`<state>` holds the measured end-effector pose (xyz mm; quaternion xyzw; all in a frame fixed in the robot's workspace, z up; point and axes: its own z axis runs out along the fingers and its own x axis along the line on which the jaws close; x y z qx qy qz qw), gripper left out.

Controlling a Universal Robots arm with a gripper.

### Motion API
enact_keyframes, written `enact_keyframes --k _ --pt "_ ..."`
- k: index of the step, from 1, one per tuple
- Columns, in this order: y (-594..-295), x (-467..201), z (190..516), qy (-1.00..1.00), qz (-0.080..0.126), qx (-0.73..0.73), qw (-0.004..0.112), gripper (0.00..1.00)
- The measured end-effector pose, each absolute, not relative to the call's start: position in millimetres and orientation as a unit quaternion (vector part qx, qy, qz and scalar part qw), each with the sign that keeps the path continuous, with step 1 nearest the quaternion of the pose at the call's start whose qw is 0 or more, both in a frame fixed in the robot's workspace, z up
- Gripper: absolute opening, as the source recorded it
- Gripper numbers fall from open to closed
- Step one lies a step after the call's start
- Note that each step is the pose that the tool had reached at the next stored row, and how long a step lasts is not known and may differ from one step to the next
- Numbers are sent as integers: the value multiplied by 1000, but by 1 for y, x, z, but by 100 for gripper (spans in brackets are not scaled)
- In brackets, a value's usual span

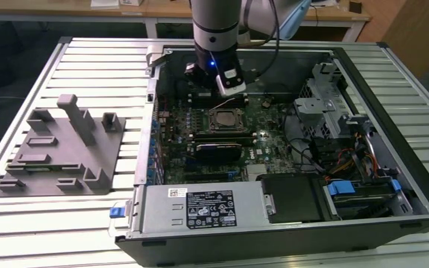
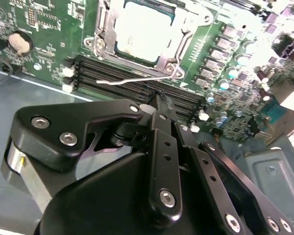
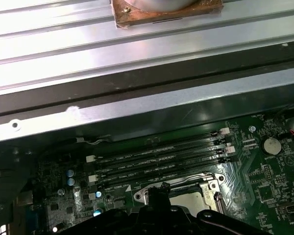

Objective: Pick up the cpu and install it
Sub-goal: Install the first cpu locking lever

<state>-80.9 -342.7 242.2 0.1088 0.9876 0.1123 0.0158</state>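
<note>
The gripper [image 2: 160, 98] hung low inside the open computer case [image 1: 415, 167], its fingers drawn together and holding nothing, the tip just above the memory slots [image 2: 122, 89] and near the thin lever [image 2: 132, 80] of the socket [image 2: 104, 29]. The cpu [image 2: 144, 29] was already seated in the socket, its pale metal top showing within the metal frame; in the second wrist view it appeared to lie flat and square to the frame. The lever lay loose across the memory slots and did not look latched, so the step in hand was judged to be securing the chip. To do this well, the closed tip had to meet the lever alone, travel along the lever's own arc, and keep clear of the slot clips and the small parts on the motherboard [image 2: 49, 29]; any side load on the frame risked shifting the chip. As for containers, the case held the motherboard, and the socket held the cpu. The grey tray [image 1: 58, 162] lay on the slatted table [image 1: 95, 67], well apart from the case, toward the exterior view's left.
</note>
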Motion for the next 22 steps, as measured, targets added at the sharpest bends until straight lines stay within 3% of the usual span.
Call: enact_keyframes --k 22 --pt "-338 -60 237 983 100 153 22 11"
